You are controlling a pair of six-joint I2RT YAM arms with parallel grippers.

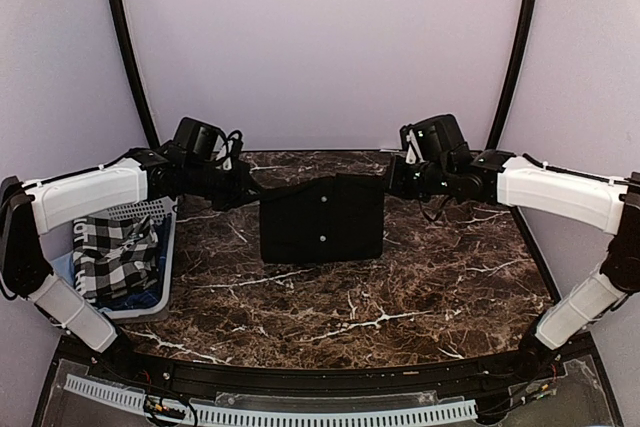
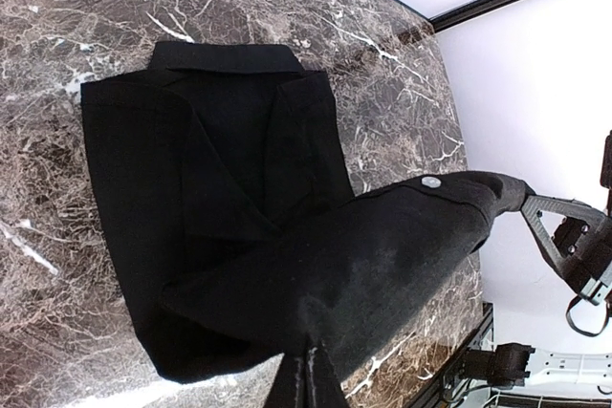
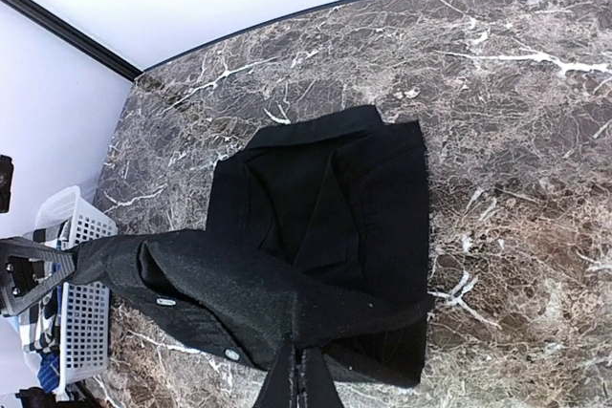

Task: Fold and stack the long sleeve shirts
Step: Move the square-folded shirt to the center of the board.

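Long sleeve shirt [image 1: 322, 219], black, limp and light, sags between left fingers [image 2: 292, 391] and right fingers [image 3: 284, 389], both clamped on its upper edge.

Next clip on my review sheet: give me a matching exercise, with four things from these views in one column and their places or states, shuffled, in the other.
Things:
1. black shirt
2. white basket
3. checked cloth
4. left gripper

Places or states:
A. lies inside the basket
B. shut on the shirt's raised edge
C. middle of the marble table, one edge held up
D. stands at the far left of the top view

Pairs: 1-C, 2-D, 3-A, 4-B
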